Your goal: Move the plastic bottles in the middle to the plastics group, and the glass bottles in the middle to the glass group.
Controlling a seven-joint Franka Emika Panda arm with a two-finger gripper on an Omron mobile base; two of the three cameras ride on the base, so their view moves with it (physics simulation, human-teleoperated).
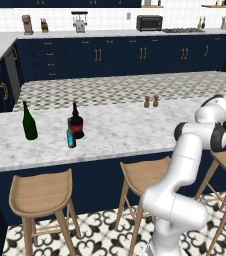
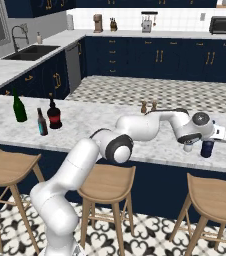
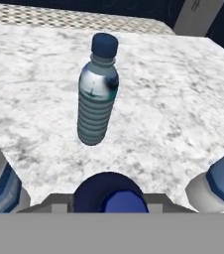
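On the marble worktop point(image 2: 110, 125), at its right end, the jaws grip the navy bottle point(image 2: 207, 148) just before the ribbed water bottle point(image 3: 96, 94); wine bottle point(image 1: 29, 121) stands far left.

A glossy white arm point(image 2: 80, 165) of rounded, tube-like segments fills the lower left of the right base view, its joints capped with dark grey discs ringed in black. At the right of the frame the wrist ends in a white boxy hand block point(image 2: 219, 133). The lower right of the left base view shows the same smooth white shells and dark joint bands, with no cables or markings visible.
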